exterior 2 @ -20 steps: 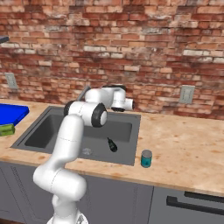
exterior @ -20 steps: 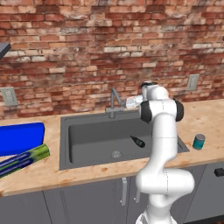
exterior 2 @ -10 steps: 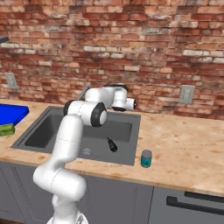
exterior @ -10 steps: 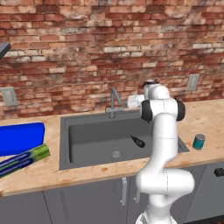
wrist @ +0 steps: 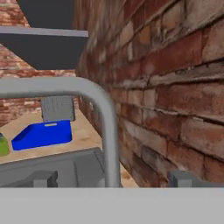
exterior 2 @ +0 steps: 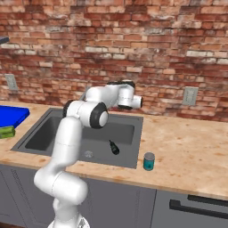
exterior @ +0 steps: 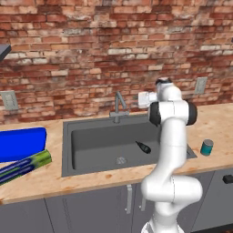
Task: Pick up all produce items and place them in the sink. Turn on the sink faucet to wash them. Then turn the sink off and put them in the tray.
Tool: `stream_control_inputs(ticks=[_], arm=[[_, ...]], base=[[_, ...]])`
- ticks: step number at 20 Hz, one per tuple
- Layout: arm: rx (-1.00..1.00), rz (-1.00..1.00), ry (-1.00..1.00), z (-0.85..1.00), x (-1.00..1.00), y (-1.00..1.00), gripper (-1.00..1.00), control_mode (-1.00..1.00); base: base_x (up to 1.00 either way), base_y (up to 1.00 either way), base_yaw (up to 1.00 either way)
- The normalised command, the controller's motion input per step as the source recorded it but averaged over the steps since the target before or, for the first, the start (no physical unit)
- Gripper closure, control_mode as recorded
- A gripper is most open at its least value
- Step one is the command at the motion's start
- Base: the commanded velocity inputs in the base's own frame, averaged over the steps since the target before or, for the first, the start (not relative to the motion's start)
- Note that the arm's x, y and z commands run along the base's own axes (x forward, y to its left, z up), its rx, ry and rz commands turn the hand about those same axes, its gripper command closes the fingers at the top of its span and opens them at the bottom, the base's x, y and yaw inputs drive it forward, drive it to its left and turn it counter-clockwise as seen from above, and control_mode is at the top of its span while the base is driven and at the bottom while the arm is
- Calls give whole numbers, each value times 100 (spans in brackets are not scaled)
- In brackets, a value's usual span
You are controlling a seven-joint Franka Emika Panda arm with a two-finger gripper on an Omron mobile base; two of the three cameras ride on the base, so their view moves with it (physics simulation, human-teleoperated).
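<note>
The robot's white arm rises from in front of the bench [exterior: 91, 179] and reaches over the sink [exterior: 91, 141] toward the brick wall. On the bench's front part, right of the sink, stands a small teal can [exterior: 207, 147], also seen in the right base view [exterior 2: 149, 161]. At the far left of the bench lies a long green-and-blue striped box [exterior: 25, 166], and just behind it the bright blue tray [exterior: 20, 143], well apart from the sink.

The sink is a dark grey basin with a round drain. On its floor, toward the right side and well apart from the drain, lies the one piece of produce [exterior: 143, 147], small, near-black and teardrop-shaped; the right base view shows it too [exterior 2: 114, 147], lying slanted.

Behind the sink, at its back rim, stands the thin grey faucet [exterior: 119, 107] with its bent spout. The end effector [exterior: 144, 99] is held level beside the faucet, to its right and close to the wall. In the hand view the faucet's spout [wrist: 103, 113] curves right in front of the camera, between the two fingertips [wrist: 41, 178], which stand wide apart with nothing gripped between them. Beyond the spout the tray [wrist: 43, 133] shows on the bench, with the brick wall running alongside.
</note>
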Motion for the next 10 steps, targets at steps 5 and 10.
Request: stream_control_inputs(ticks=[5, 10], arm=[[0, -3, -18, 34, -84, -10, -100, -100], [-1, -9, -19, 56, -100, -1, -100, -100]], base=[[0, 0, 0], [0, 0, 0]])
